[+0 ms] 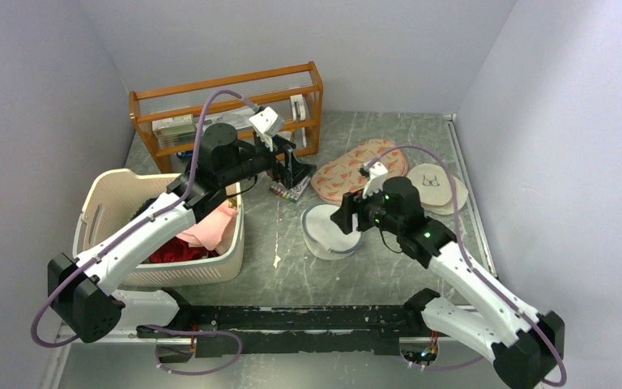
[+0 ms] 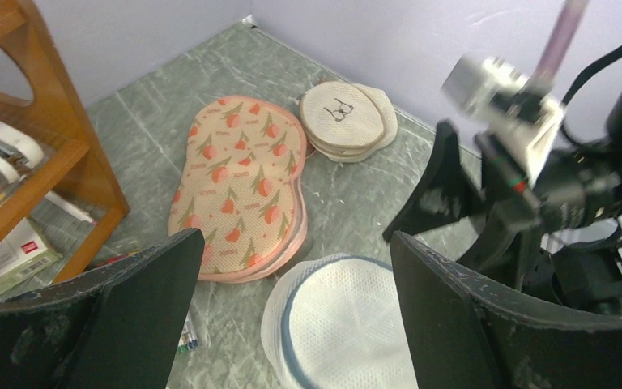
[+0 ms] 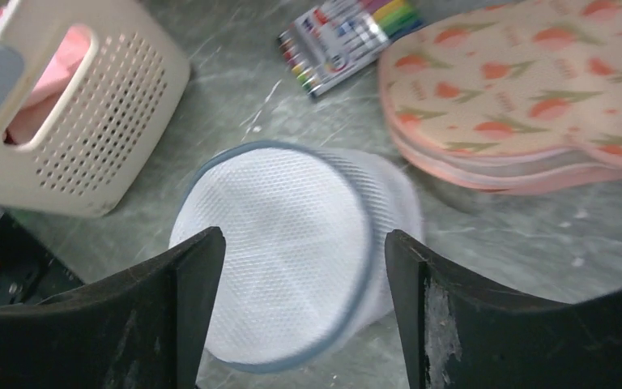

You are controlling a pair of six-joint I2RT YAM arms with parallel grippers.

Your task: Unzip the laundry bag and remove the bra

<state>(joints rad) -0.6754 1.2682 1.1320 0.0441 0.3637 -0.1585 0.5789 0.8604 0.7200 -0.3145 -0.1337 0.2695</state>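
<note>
You are at unzipping: both pairs of jaws stand spread, the right pair over the laundry bag [image 3: 279,243], so next find and pinch its zipper pull.

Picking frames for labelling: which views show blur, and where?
Top external: evenly lit, sharp, soft shadows only. Left wrist: the white wrist camera at upper right is smeared, the laundry bag crisp. Right wrist: the laundry bag's rim is smeared, the marker pack slightly soft.
</note>
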